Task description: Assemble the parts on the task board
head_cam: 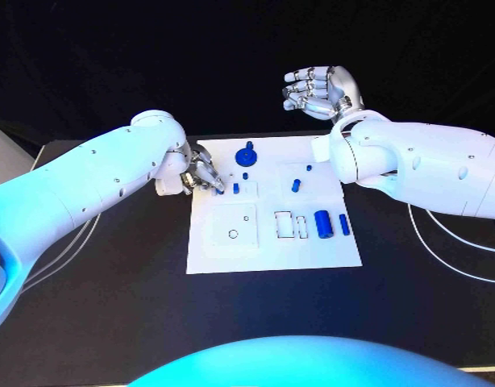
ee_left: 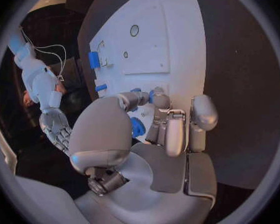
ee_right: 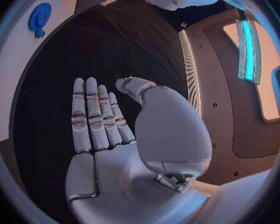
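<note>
The left hand [head_cam: 197,174] rests at the left edge of the white flat task board [head_cam: 230,250], and its fingertips [ee_left: 159,98] pinch a small blue peg [head_cam: 220,191] there. Further right on the board lie a round blue gear [head_cam: 247,156], small blue pins [head_cam: 297,185] and two blue cylinders [head_cam: 323,223] near the right edge. The right hand [head_cam: 320,93] is raised beyond the far edge of the board, with loosely curled fingers close together, holding nothing.

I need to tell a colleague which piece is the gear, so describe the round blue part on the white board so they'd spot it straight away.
Start at the white task board in the middle of the black table. Go to its far edge: the blue gear lies there, just beyond the left hand. It is the only round, toothed disc; the other blue parts are small pegs or cylinders.
</note>
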You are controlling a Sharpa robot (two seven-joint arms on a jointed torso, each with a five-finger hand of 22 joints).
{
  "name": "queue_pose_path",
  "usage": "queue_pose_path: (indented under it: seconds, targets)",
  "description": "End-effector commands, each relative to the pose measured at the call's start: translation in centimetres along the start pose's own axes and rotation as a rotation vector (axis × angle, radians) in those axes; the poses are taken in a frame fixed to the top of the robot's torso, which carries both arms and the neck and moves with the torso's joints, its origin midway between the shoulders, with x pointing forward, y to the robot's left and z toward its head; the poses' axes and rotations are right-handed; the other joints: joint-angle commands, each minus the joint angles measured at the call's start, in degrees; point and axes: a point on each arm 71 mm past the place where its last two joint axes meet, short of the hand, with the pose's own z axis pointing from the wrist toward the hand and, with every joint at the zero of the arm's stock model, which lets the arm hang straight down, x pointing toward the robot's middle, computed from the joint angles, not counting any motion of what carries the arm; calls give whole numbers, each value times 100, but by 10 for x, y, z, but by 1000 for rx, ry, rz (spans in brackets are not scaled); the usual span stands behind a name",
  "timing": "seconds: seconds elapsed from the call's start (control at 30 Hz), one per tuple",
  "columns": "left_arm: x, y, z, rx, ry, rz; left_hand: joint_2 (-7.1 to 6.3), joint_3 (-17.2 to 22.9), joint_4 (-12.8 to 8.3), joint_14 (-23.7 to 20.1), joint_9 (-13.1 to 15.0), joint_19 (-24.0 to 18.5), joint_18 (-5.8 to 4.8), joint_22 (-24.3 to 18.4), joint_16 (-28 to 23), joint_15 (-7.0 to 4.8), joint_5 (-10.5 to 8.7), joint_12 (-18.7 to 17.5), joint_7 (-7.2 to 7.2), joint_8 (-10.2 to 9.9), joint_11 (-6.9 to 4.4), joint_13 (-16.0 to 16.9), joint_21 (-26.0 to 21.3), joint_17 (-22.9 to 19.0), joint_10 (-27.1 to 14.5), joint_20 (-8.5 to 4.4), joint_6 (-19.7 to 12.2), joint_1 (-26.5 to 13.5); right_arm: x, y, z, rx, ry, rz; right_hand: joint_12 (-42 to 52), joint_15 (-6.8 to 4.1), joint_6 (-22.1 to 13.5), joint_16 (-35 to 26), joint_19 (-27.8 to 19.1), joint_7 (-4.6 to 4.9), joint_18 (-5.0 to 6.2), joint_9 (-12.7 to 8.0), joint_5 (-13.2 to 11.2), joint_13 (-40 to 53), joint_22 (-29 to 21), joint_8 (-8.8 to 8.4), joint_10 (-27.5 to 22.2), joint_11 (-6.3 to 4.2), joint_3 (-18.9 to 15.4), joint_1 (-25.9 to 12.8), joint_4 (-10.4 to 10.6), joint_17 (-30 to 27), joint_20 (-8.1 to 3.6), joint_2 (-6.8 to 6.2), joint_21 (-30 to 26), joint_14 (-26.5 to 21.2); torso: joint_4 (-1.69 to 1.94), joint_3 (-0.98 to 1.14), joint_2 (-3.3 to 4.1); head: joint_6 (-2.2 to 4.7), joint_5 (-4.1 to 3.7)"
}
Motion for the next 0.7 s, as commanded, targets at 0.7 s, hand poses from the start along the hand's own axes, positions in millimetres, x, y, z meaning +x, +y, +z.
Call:
queue_pose_path:
  seconds: [0.7]
  targets:
    - [0, -1, 4, -18, -40, -4, 81, 657, -973, 483, 54, -28, -53, 2, 17, -3, -44, 59, 11, -59, -6, 121, -42, 1158, 56, 30, -47, -71, 2, 0, 0, -9, 27, 10, -41, 43, -24, -62, -9, 166, 26, -12, 57, -43, -50, -45, 20, 10, -10, -57, -40, -28, 57, 22, -39, -21, 8, -6, -12, -8, -25]
